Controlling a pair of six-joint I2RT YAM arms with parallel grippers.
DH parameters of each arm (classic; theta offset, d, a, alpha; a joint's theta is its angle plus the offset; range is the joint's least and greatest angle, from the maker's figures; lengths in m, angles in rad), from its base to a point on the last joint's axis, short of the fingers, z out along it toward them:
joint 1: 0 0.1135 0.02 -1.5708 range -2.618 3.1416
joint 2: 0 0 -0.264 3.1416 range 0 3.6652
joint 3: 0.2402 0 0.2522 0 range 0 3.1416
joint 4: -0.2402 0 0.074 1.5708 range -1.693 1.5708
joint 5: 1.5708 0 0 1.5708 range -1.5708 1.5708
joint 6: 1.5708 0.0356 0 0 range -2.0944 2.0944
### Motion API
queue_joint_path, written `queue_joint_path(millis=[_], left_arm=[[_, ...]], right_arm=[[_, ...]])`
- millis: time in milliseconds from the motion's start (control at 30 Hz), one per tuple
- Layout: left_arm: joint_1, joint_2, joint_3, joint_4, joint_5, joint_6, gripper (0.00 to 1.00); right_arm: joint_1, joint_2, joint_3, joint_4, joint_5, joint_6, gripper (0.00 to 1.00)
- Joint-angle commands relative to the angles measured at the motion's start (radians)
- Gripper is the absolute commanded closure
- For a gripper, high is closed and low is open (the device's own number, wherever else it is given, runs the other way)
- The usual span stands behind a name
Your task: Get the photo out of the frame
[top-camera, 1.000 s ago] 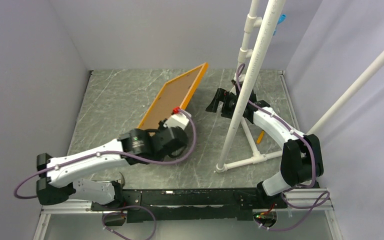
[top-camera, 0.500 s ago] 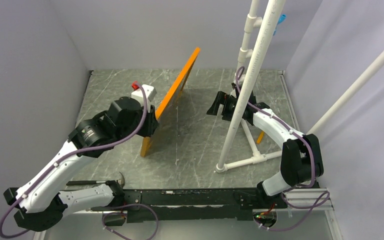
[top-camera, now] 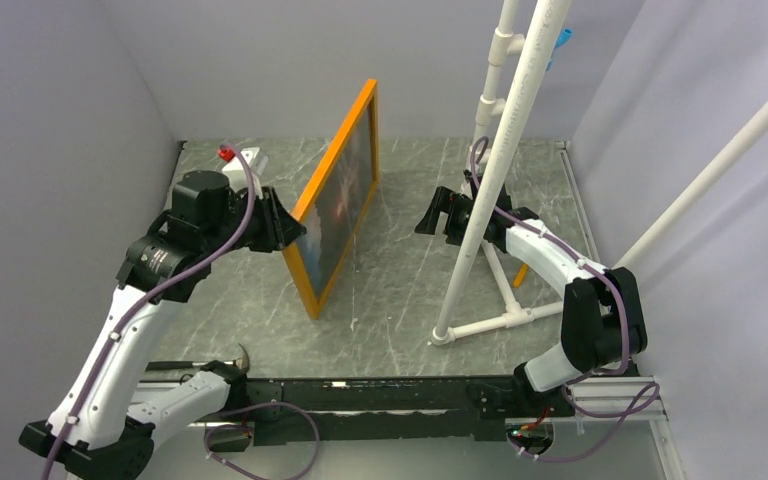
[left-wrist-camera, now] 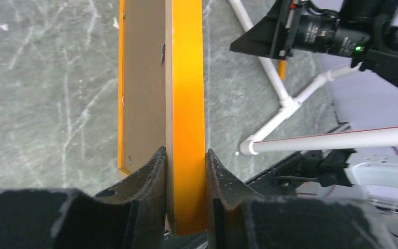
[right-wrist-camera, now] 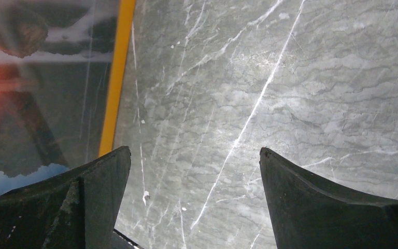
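Observation:
The orange frame (top-camera: 303,275) stands upright on one edge in the middle of the table. Its front faces right and shows the dark photo (top-camera: 345,200) with a red-orange glow. My left gripper (top-camera: 285,228) is shut on the frame's left edge. In the left wrist view the jaws (left-wrist-camera: 184,153) pinch the orange rim (left-wrist-camera: 188,93), with the brown backing board (left-wrist-camera: 144,78) beside it. My right gripper (top-camera: 428,215) is open and empty, right of the frame and apart from it. Its wrist view (right-wrist-camera: 194,153) shows the photo (right-wrist-camera: 36,93) and the frame's rim (right-wrist-camera: 116,78) at the left.
A white PVC pipe stand (top-camera: 480,220) rises over the right arm, its foot on the table at centre right. An orange-handled screwdriver (top-camera: 521,272) lies behind the pipe. A dark tool (top-camera: 200,362) lies at the near left. Grey walls close three sides.
My left arm has swung the frame up from a tilted, back-up pose to standing on its edge, moving left and back. The photo side now faces right. The right arm has barely moved.

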Motion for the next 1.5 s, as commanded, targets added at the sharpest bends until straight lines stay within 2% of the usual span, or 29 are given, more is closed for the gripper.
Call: queue_joint_path(millis=[0, 67, 200, 467, 567, 800, 1000, 1233, 1467], left_arm=[[0.113, -0.072, -0.055, 0.278, 0.296, -0.093, 1.0], [0.179, -0.092, -0.105, 0.348, 0.37, -0.138, 1.0], [0.282, -0.121, -0.194, 0.402, 0.388, -0.189, 1.0], [0.492, -0.13, -0.502, 0.75, 0.572, -0.449, 1.0], [0.526, -0.113, -0.587, 0.871, 0.626, -0.516, 1.0], [0.526, -0.116, -0.747, 1.041, 0.659, -0.6, 1.0], [0.495, -0.111, -0.937, 1.277, 0.63, -0.736, 1.0], [0.335, -0.003, -1.052, 1.501, 0.537, -0.832, 1.0], [0.208, 0.075, -1.107, 1.595, 0.442, -0.836, 1.0]], right_arm=[[-0.003, -0.01, -0.004, 0.018, 0.014, -0.017, 0.06], [-0.003, -0.008, -0.006, 0.018, 0.013, -0.017, 0.06], [-0.004, -0.008, -0.015, 0.017, 0.028, -0.022, 0.06], [-0.005, -0.007, -0.029, 0.011, 0.045, -0.032, 0.05], [-0.011, -0.008, -0.031, 0.01, 0.046, -0.034, 0.05], [-0.018, 0.005, -0.032, 0.015, 0.051, -0.031, 0.05], [-0.019, 0.016, -0.038, 0.021, 0.058, -0.031, 0.05], [-0.021, 0.01, -0.054, 0.01, 0.081, -0.054, 0.05], [-0.041, -0.021, -0.084, -0.009, 0.116, -0.084, 0.05]])
